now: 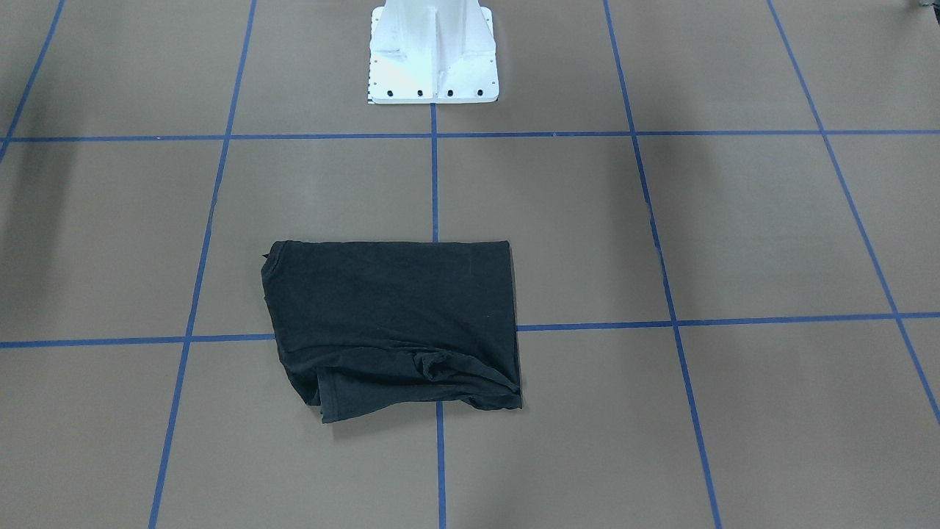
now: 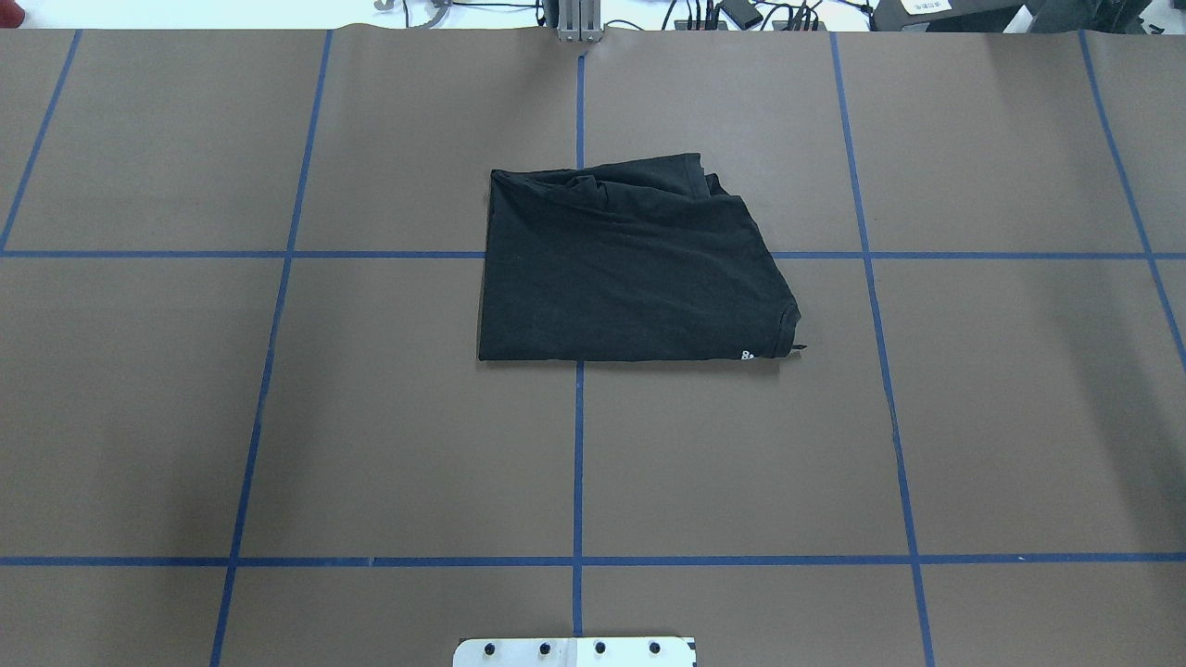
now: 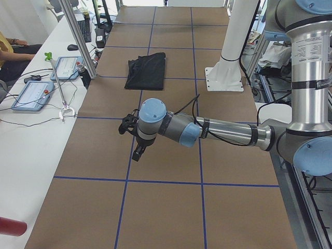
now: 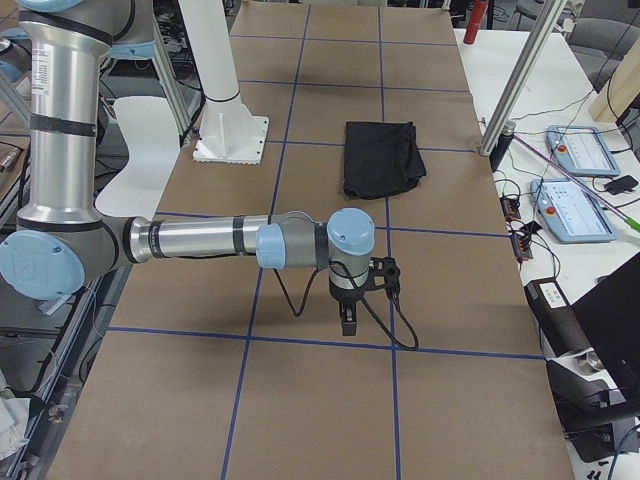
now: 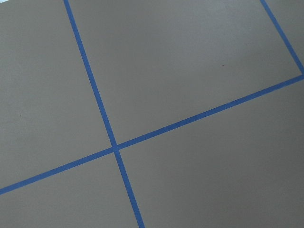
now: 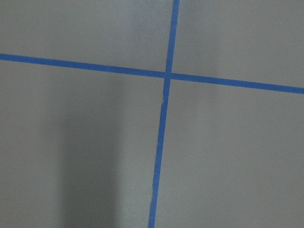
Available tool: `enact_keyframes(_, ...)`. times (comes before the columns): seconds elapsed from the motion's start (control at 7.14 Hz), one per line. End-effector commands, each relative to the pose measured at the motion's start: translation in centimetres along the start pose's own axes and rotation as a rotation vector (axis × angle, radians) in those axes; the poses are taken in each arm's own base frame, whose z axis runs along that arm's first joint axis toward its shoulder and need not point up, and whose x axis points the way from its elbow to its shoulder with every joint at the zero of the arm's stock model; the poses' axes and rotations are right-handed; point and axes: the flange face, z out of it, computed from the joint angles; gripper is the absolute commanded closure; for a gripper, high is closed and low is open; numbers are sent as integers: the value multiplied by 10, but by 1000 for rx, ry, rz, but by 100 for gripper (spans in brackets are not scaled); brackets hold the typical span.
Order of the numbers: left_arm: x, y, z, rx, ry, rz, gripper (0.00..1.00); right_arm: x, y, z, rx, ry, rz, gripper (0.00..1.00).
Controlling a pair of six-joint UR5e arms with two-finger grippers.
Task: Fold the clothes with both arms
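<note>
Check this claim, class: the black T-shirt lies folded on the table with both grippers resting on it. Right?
No. The black T-shirt lies folded on the table, but the left gripper and right gripper hang well away from it; the overhead exterior view shows it alone.

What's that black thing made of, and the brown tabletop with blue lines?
Black shirt: soft matte fabric, likely cotton knit; it wrinkles and bunches. Table cover: seemingly brown paper, flat and shineless, far edge slightly wavy. Blue lines: probably tape, edges slightly uneven.
</note>
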Motion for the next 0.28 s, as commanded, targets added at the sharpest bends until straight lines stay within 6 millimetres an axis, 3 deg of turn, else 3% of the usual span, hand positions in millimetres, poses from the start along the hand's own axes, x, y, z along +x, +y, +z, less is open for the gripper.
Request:
enact_keyframes(0.0,-3,1,2,-1,0,-5,0,0,5,0,-1,-5,3,0)
enact_keyframes(0.14,-3,1,1,1,-1,-2,0,2,6,3,-7,-4,6,0)
